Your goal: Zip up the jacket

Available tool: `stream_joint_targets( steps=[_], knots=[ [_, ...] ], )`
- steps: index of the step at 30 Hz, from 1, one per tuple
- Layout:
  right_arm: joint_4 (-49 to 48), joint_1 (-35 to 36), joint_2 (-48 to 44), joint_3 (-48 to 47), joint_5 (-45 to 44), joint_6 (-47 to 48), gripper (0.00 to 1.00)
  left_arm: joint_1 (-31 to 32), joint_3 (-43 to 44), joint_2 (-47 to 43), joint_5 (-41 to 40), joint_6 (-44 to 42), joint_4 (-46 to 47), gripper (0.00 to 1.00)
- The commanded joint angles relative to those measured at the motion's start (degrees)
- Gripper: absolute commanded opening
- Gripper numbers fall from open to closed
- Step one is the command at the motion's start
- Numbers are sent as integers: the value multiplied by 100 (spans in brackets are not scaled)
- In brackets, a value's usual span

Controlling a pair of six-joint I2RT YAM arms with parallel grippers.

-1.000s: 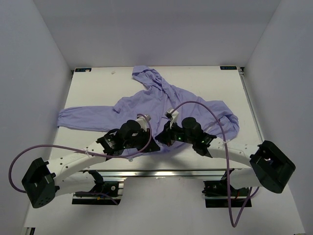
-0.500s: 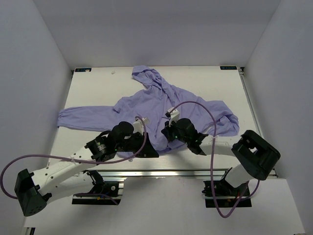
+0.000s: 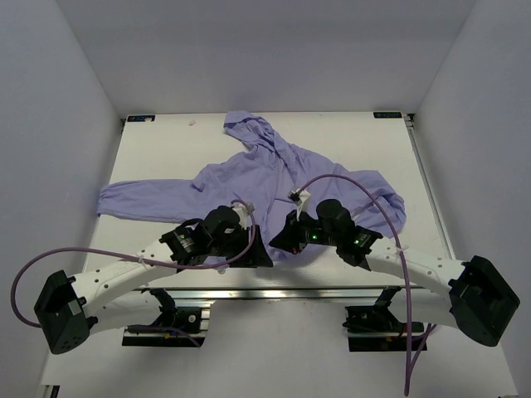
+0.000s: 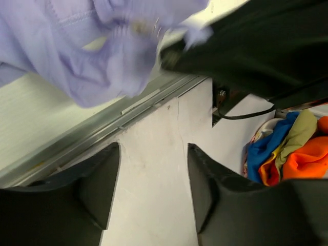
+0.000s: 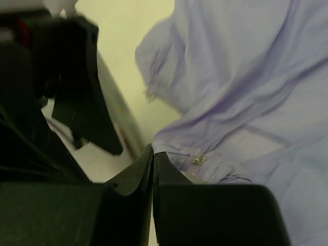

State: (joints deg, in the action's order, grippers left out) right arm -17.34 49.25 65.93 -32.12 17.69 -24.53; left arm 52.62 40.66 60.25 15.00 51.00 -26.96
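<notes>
The jacket [image 3: 241, 178] is found spread on the table [image 3: 166, 141], hem at the near edge. The left gripper [image 4: 152, 154] is parted, empty. The right gripper [image 5: 152, 151] is pinched shut on the hem. If pulled unsupported, the thin fabric could be slipped free.

- Blurred jacket [image 4: 92, 56] lay short of the table's rail [image 4: 128, 110].
- Left gripper [image 4: 152, 154] jaws stood apart, holding nothing.
- Coloured cloths [image 4: 292, 154] lay at right.
</notes>
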Motion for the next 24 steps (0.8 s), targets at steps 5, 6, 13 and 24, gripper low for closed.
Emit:
stream_joint_targets(
  steps=[5,6,13,24],
  knots=[
    [120,14,86,451,1577,-1614,0,-6,-181,-110,63,112,506,67],
    [-100,14,121,539,1788,-1886,0,-6,-251,-92,116,59,577,67],
    [582,-372,447,-57,1676,-2108,0,791,1062,381,-1847,-1030,-957,84],
    [1365,-864,763,-1032,1948,-2152,0,1707,1347,206,-3678,-2102,-1057,93]
  ],
)
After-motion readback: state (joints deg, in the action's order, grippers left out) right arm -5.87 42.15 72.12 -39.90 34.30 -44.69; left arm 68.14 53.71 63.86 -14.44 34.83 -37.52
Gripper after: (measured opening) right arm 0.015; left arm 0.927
